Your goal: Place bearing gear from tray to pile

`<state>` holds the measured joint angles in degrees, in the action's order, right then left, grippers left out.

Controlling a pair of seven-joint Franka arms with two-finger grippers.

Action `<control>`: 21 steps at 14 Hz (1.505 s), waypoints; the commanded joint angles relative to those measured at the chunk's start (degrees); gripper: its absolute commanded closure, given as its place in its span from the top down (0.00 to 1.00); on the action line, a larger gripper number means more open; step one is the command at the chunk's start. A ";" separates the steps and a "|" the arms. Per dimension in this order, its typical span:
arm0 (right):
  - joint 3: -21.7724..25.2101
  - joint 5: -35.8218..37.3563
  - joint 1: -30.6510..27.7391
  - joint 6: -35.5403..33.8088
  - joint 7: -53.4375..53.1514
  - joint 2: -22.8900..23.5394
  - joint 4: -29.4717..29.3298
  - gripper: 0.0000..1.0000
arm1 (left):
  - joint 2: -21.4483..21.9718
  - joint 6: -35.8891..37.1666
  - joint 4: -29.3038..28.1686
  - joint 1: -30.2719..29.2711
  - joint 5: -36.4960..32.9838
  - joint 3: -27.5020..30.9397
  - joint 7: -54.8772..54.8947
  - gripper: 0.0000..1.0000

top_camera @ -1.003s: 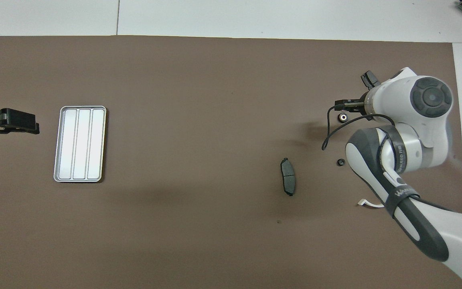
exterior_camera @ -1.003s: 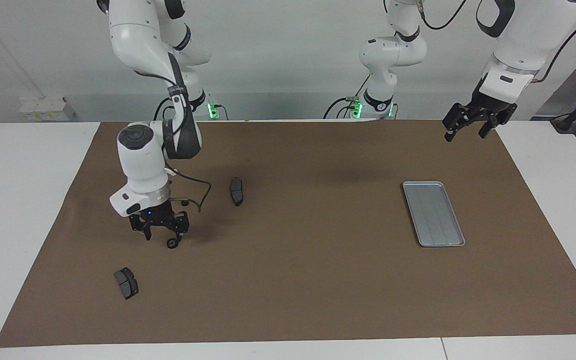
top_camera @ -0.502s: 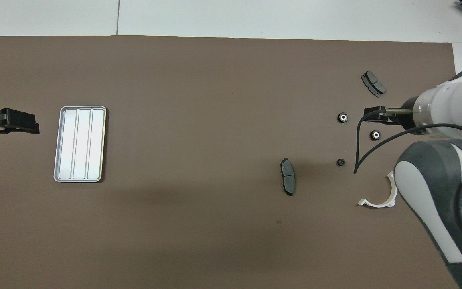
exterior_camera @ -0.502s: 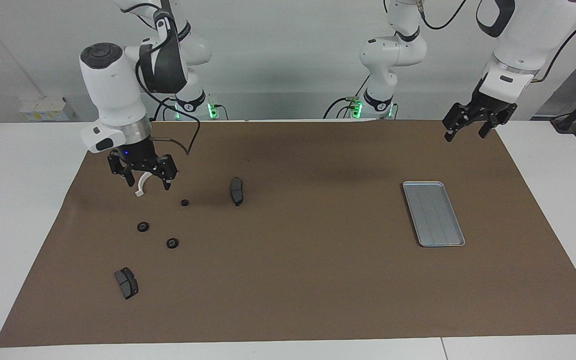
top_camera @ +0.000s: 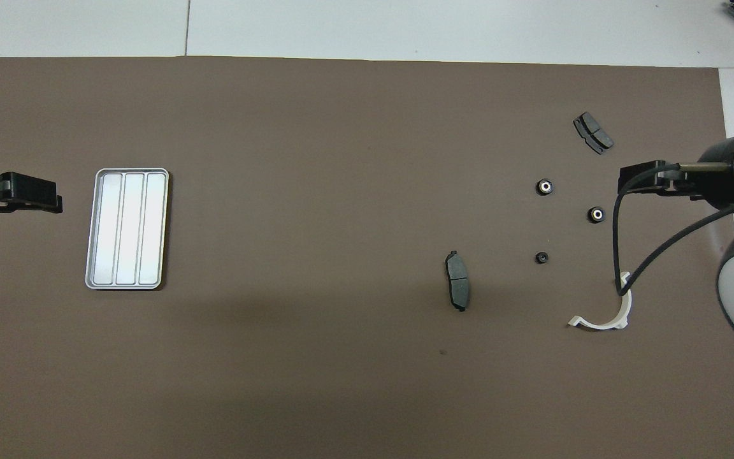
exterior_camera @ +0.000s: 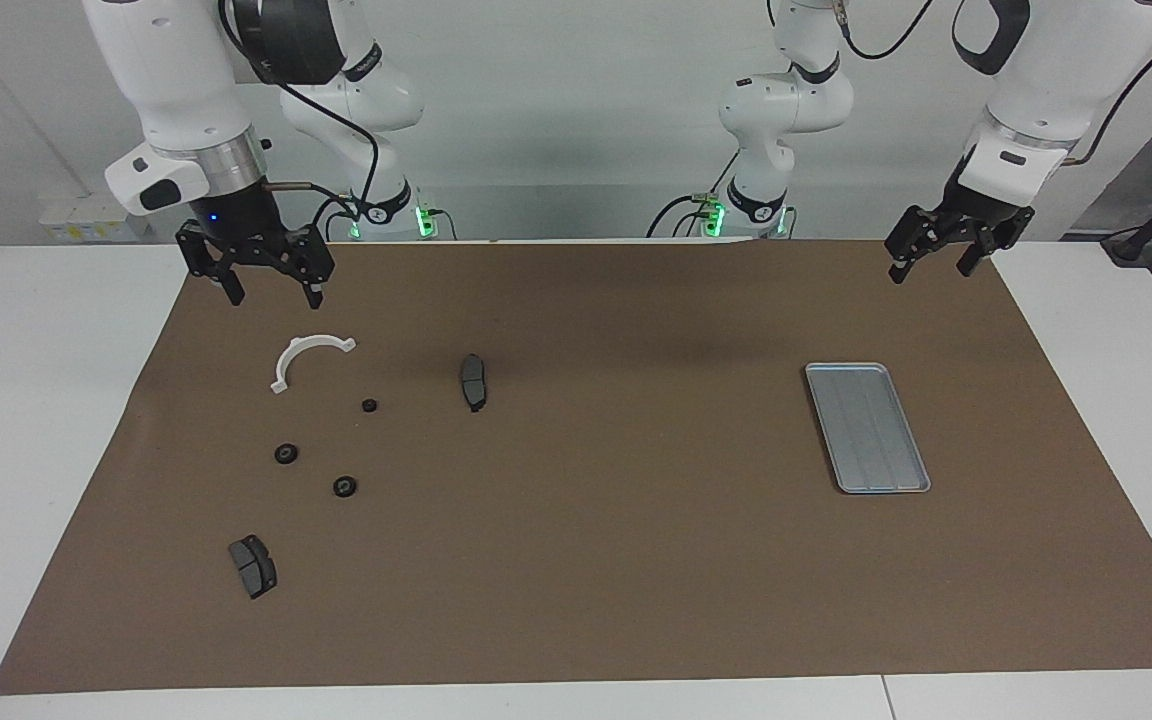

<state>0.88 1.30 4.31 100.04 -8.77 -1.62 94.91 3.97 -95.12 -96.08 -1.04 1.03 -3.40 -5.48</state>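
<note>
The silver tray [exterior_camera: 866, 428] [top_camera: 127, 228] lies bare toward the left arm's end of the mat. Toward the right arm's end is the pile: a white half-ring bracket [exterior_camera: 308, 343] [top_camera: 622, 312], two dark brake pads [exterior_camera: 474, 381] [exterior_camera: 253, 566] [top_camera: 457, 280] [top_camera: 593, 132], and three small black bearing gears [exterior_camera: 285, 453] [exterior_camera: 343, 486] [exterior_camera: 369, 405] [top_camera: 596, 215] [top_camera: 545, 187] [top_camera: 541, 257]. My right gripper [exterior_camera: 274, 295] [top_camera: 647, 178] hangs open and holds nothing, high over the mat's edge by the bracket. The left gripper [exterior_camera: 931, 272] [top_camera: 35, 194] waits open in the air over the mat's edge beside the tray.
A brown mat [exterior_camera: 616, 560] covers most of the white table [exterior_camera: 36, 400]. The right arm's black cable [top_camera: 618, 236] dangles over the bracket in the overhead view. Between the tray and the pile the mat shows only bare brown surface.
The right gripper has risen from just above a bearing gear and drawn back toward its base, uncovering the gears and the bracket. The gear stays on the mat. The left arm has not moved.
</note>
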 commanded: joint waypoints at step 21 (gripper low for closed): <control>-0.26 -1.12 -2.82 -5.11 3.59 0.12 1.16 1.00 | 1.83 0.20 -1.75 -0.37 -1.03 -0.12 -0.05 1.00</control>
<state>0.79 1.28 2.02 95.01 -7.06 -0.17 94.61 3.97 -95.09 -96.08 -1.04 1.03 -3.39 -5.49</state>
